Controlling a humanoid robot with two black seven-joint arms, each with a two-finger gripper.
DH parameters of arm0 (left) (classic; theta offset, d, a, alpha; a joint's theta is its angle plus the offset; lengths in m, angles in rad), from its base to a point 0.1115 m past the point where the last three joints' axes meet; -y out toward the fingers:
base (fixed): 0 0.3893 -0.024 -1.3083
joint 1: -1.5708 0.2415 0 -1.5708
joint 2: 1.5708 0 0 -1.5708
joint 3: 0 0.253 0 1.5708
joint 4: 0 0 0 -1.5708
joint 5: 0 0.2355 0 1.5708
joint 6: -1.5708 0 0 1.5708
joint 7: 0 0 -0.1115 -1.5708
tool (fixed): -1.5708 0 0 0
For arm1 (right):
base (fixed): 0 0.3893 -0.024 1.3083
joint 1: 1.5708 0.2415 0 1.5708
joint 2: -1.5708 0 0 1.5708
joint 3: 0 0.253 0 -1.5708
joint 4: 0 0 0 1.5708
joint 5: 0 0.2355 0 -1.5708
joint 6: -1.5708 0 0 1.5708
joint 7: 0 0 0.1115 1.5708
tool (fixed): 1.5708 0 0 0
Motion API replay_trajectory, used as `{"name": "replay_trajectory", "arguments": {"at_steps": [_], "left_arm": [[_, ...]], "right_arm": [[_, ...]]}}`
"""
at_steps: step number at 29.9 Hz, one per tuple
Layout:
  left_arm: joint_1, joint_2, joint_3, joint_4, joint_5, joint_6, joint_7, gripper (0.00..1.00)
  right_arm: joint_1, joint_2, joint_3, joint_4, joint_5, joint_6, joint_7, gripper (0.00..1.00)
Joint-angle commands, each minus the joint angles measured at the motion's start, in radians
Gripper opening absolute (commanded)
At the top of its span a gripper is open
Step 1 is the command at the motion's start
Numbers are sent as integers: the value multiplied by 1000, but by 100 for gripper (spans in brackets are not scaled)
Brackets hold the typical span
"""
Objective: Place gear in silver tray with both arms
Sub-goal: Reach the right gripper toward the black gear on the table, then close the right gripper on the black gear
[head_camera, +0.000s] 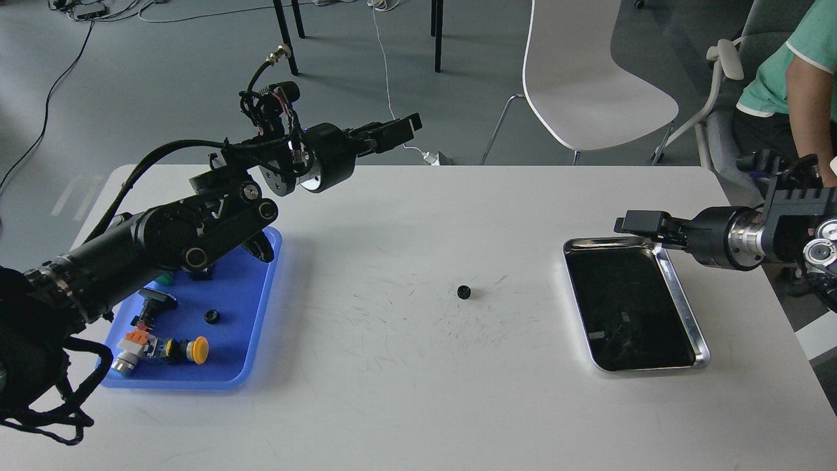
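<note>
- Nearest the camera, the left arm (170, 235) of the humanoid robot rose from the lower left corner, its thick black links and cables crossing above the blue tray (261, 307).
- At that arm's far end, the left gripper (409, 127) pointed right, raised above the table's far edge; its fingers lay close together, though whether they were fully pressed shut could not be told, and nothing showed between them.
- On the blue tray lay several small parts, among them a yellow-capped piece (196, 350), an orange-and-grey fitting (134, 347) and a small black ring (211, 316).
- Alone near the middle of the white table (418, 405) sat the gear (464, 292), small, black and toothed, well apart from both trays and from both grippers.
- To the right, the silver tray (683, 294) lay on the table, its dark mirror-like bottom reflecting something indistinct.
- From the right edge the right arm (745, 239) reached in level, with the right gripper (631, 224) hovering over the tray's far rim; its fingers also looked close together and held nothing, their exact state impossible to tell.
- Beyond the table stood a white chair (588, 78), and a person in a green shirt (801, 65) sat at the upper right.
</note>
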Motion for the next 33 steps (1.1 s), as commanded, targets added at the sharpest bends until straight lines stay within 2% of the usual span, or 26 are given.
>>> {"name": "replay_trajectory", "arguments": {"at_steps": [1,4,10,21,33], "left_arm": [[0,1,0,0,0,0,1,98],[0,2,0,0,0,0,1,98],[0,4,0,0,0,20,1,98],[2,5,-1,0,-1,23,-1,98],[2,28,-38,0,-29,21,6,98]], "right_arm": [[96,47,-130,58,3,4,-1,98],[170,74,-234,84,-5,4,-1,98],[267,212,-363,66,-6,-8,-5,97],[310,450,-437,-95,-1,-30,-7,97],[308,588,-477,-193,2,-30,-5,96]]}}
